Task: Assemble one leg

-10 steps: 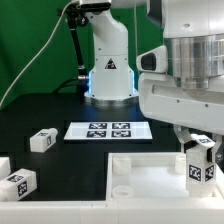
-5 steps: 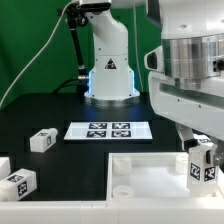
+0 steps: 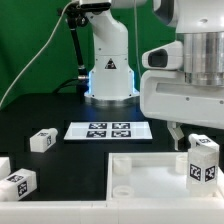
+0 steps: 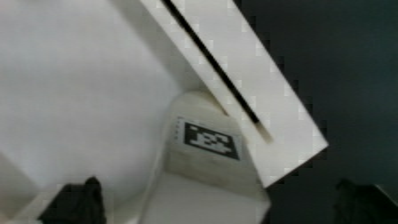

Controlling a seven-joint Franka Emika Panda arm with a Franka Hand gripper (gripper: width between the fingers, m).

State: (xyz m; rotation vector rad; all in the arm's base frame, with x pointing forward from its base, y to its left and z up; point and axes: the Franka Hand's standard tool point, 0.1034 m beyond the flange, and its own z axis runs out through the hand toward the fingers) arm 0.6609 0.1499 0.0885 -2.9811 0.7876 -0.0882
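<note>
**One leg standing on the tray, jaws spread and clear of it**

One leg (image 3: 201,160) stands upright at the tray's (image 3: 150,175) corner on the exterior view's right, tag facing the camera. The gripper (image 3: 195,137) sits just above it; one dark fingertip (image 3: 176,133) shows beside the leg's upper edge, the other is hidden behind the leg and the arm housing.

Wrist view: both fingertips (image 4: 77,198) sit far apart at the frame edge, with the leg (image 4: 210,150) between them and a clear gap on each side. Jaws are released and wide, gripping nothing. No contact with the leg is visible in that view.

The leg's tagged face (image 4: 214,141) points toward the wrist camera, and the leg lies against the tray's raised rim (image 4: 240,80).

Other parts in the exterior view:
- a second leg (image 3: 42,139) lies on the black table (image 3: 60,110), on the exterior view's left of the marker board (image 3: 108,130)
- a third leg (image 3: 17,184) sits near the lower left corner, well apart from the tray
- the robot base (image 3: 108,75) stands behind the marker board
</note>
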